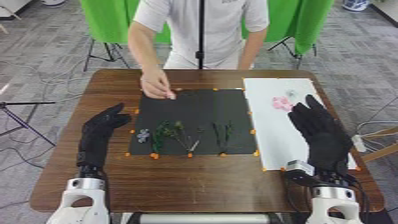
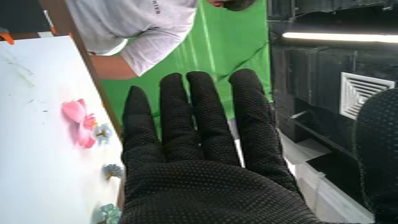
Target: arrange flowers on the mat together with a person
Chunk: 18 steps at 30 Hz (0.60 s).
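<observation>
- A pink flower (image 1: 282, 103) lay on the white mat (image 1: 280, 135); arranging seemed underway.
- Greenery (image 1: 161, 132) on the dark mat (image 1: 204, 107) probably remained to place.
- The right hand (image 1: 327, 145) had straight, slightly spread fingers; the left hand's (image 1: 96, 132) looked relaxed.

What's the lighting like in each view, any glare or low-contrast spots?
Right wrist view: strip light glares near white against the dark ceiling; pink flower stands out well on the white sheet. Head view: dark green stems are low contrast on the black mat.
</observation>
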Each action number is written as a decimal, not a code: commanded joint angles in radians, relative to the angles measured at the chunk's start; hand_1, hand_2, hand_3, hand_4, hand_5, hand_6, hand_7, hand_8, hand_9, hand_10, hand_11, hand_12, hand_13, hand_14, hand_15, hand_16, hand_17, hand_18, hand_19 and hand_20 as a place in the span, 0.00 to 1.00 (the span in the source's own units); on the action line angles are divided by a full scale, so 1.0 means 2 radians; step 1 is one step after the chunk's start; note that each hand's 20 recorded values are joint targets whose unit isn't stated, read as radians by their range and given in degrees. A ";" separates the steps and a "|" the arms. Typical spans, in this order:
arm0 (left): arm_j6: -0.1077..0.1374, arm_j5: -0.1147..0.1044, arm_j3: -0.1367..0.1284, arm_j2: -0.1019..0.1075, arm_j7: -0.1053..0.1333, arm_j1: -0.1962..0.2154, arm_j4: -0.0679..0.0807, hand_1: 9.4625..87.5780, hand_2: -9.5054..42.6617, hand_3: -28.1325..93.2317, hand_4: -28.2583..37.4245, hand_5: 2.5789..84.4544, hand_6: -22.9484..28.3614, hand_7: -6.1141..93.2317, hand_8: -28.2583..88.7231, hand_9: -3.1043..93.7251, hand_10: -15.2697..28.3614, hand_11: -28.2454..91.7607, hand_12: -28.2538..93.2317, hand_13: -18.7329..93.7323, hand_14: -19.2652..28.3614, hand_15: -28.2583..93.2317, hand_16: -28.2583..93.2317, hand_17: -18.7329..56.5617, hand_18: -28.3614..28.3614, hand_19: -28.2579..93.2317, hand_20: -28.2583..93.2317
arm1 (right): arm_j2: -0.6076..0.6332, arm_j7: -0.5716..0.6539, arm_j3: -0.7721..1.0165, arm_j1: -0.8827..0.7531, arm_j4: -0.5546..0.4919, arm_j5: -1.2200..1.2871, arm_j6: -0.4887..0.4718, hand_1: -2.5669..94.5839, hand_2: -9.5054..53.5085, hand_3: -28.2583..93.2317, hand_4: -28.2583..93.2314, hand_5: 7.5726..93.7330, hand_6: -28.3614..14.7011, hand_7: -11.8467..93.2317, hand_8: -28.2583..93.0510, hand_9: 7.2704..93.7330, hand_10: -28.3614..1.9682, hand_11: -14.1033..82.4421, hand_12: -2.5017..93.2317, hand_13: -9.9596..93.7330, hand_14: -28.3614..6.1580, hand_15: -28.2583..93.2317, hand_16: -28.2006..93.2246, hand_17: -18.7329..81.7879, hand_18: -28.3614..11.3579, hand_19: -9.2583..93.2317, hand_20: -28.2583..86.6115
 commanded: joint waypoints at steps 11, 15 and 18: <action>-0.002 -0.004 -0.004 0.005 -0.002 0.003 0.000 0.19 0.20 0.80 0.09 0.59 0.53 0.20 0.20 0.56 0.68 0.43 0.37 0.54 0.80 0.42 0.25 0.39 0.72 0.30 0.41 | 0.000 -0.008 -0.005 -0.001 0.001 -0.002 0.002 0.09 0.19 0.88 0.09 0.40 0.68 0.20 0.17 0.41 0.49 0.20 0.14 0.42 0.53 0.33 0.31 0.39 0.37 0.10 0.49; -0.002 -0.003 -0.006 0.003 -0.002 0.003 0.000 0.19 0.20 0.80 0.09 0.59 0.53 0.20 0.20 0.56 0.68 0.43 0.37 0.54 0.80 0.42 0.25 0.39 0.72 0.30 0.41 | 0.001 -0.008 -0.006 -0.001 0.001 -0.002 0.002 0.09 0.19 0.88 0.09 0.40 0.68 0.20 0.17 0.41 0.49 0.20 0.14 0.42 0.53 0.33 0.31 0.39 0.37 0.10 0.49; -0.002 -0.003 -0.007 0.000 -0.002 0.008 -0.002 0.19 0.20 0.80 0.09 0.59 0.53 0.20 0.20 0.56 0.68 0.43 0.37 0.54 0.80 0.42 0.25 0.39 0.72 0.30 0.41 | 0.000 -0.007 -0.006 -0.002 0.001 -0.002 0.003 0.09 0.19 0.88 0.09 0.40 0.68 0.20 0.17 0.41 0.49 0.20 0.14 0.42 0.54 0.33 0.31 0.39 0.37 0.10 0.49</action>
